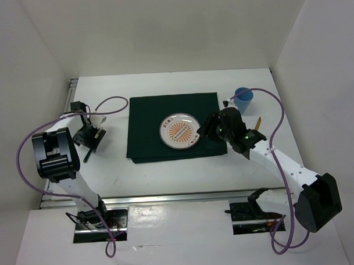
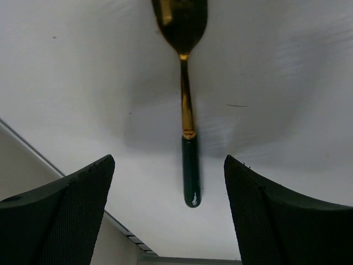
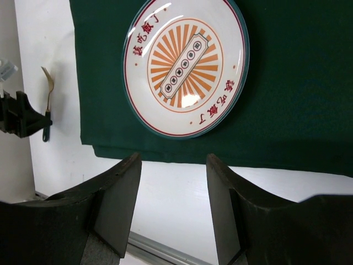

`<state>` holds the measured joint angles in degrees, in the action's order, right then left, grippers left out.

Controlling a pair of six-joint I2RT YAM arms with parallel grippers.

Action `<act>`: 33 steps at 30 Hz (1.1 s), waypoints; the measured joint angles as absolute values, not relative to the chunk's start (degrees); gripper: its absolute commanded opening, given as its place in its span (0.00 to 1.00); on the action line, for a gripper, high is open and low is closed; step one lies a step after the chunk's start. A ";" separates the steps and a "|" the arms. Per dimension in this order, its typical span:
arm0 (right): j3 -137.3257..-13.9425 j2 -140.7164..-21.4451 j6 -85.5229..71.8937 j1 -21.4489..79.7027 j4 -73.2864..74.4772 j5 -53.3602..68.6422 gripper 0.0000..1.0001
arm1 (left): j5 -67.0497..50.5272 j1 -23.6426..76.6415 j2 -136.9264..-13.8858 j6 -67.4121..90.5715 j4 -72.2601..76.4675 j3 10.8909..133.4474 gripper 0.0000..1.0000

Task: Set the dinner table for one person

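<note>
The white dinner table (image 1: 167,173) carries a dark green cloth (image 1: 147,122) with a round orange-patterned plate (image 1: 179,132) on it. A gold utensil with a dark green handle (image 2: 190,165) lies flat on the table left of the cloth. My left gripper (image 2: 168,160) hovers open over its handle end, one finger on each side, not touching it. In the top view the left gripper (image 1: 89,144) is near the table's left edge. My right gripper (image 1: 201,130) hangs open and empty at the plate's right rim. The right wrist view shows the plate (image 3: 185,66), the cloth (image 3: 298,83) and the utensil (image 3: 48,94).
A blue cup (image 1: 243,98) stands at the back right, off the cloth. Another gold utensil (image 1: 258,124) lies to the right of the right arm. Aluminium rails (image 1: 167,198) run along the table's near and left edges. White walls enclose the table.
</note>
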<state>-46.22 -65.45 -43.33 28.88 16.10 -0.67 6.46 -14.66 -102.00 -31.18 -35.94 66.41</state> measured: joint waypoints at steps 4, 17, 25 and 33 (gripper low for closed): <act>-46.74 -65.87 -42.89 28.91 16.19 -1.04 0.58 | 4.43 -14.98 -103.22 -31.11 -37.32 66.46 0.87; -46.94 -65.28 -42.72 28.91 17.43 -2.57 0.58 | 2.42 -16.38 -106.85 -28.60 -39.62 69.87 0.34; -46.94 -63.64 -42.74 28.91 18.11 -3.73 0.58 | -1.85 -17.32 -108.31 -26.59 -42.94 71.99 0.00; -46.94 -62.19 -43.00 28.91 19.55 -4.67 0.58 | -12.49 -17.58 -108.64 -19.18 -48.66 76.73 0.00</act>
<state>-46.94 -62.19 -43.00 28.91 19.55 -4.67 -12.49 -17.58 -108.64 -19.18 -48.66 76.73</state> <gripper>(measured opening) 0.583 0.032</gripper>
